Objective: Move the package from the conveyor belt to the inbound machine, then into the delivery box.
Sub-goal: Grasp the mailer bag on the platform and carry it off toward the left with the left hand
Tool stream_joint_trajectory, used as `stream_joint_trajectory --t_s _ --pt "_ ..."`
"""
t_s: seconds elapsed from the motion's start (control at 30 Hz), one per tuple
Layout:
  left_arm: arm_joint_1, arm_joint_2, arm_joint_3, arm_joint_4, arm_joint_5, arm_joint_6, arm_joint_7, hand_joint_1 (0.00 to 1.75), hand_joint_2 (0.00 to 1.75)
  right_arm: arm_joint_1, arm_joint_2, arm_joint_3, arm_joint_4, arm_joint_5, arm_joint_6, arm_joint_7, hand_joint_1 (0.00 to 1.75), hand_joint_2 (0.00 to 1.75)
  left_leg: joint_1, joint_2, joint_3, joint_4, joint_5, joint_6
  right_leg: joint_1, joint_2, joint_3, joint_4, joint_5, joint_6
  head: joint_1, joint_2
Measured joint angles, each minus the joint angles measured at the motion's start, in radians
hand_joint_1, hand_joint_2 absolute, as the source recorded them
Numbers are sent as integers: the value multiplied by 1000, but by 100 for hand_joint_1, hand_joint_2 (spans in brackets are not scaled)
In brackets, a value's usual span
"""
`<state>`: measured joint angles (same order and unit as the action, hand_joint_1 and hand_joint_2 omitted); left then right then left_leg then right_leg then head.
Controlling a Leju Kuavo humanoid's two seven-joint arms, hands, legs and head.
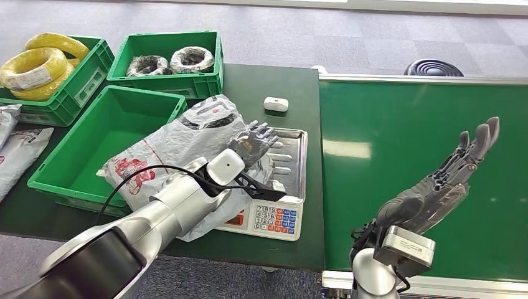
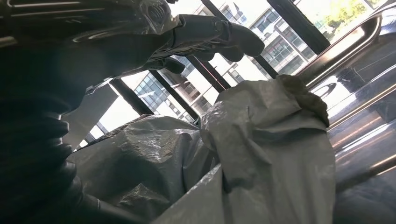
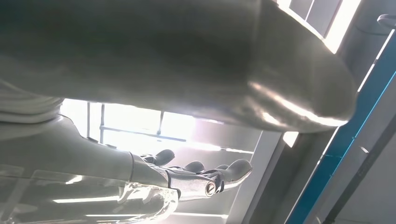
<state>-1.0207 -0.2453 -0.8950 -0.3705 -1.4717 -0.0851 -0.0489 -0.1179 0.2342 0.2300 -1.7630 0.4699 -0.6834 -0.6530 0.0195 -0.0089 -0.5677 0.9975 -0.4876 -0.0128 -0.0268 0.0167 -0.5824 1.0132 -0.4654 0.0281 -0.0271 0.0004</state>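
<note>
The left hand point(image 1: 252, 142) rests on top of the grey plastic package point(image 1: 180, 146). Its fingers are spread flat and point away from the robot. It is pressing on the bag, not pinching it. In the left wrist view the crinkly bag point(image 2: 261, 154) sits right under the dark fingers point(image 2: 215, 37).

The package lies under the hand, partly on the shiny metal tray of the scale point(image 1: 297, 156) and partly on the dark green counter point(image 1: 261, 93). The end of the bag on the arm's outer side hangs over the edge of the empty green crate point(image 1: 93, 149). The scale's number keys point(image 1: 276, 219) are on the side nearer the robot than the hand.

Past the fingertips a small white box point(image 1: 276, 104) sits on the counter. Farther off, one crate holds yellow cable coils point(image 1: 37, 65) and another holds two dark coils point(image 1: 169, 61).

The right hand point(image 1: 445, 180) hovers above the green conveyor belt point(image 1: 405, 124), well apart from the package. Its fingers are straight and apart, and it holds nothing.
</note>
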Motion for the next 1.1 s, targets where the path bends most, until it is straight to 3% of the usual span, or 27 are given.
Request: stream_joint_trajectory --t_s 0.3,0.8,0.93,1.1 --pt "-9 13 -8 18 -25 -95 22 0 175 -8 0 0 8 -10 -1 -19 0 0 0 0 5 0 0 0 0 0 5 0 0 0 0 0" --pt "-10 19 -8 27 -27 -112 29 1 175 -16 0 0 17 -14 -3 -22 0 0 0 0 10 -1 0 0 0 0 10 0 0 0 0 0" --pt "-11 18 -8 29 -27 -114 24 148 175 -16 0 0 17 -15 -4 -25 0 0 0 0 10 -1 0 0 0 0 10 0 0 0 0 0" --pt "-13 18 -4 29 -16 -122 -13 151 175 -16 0 -4 17 -19 -5 -39 0 0 0 -1 10 -1 0 0 0 0 10 0 0 0 0 0"
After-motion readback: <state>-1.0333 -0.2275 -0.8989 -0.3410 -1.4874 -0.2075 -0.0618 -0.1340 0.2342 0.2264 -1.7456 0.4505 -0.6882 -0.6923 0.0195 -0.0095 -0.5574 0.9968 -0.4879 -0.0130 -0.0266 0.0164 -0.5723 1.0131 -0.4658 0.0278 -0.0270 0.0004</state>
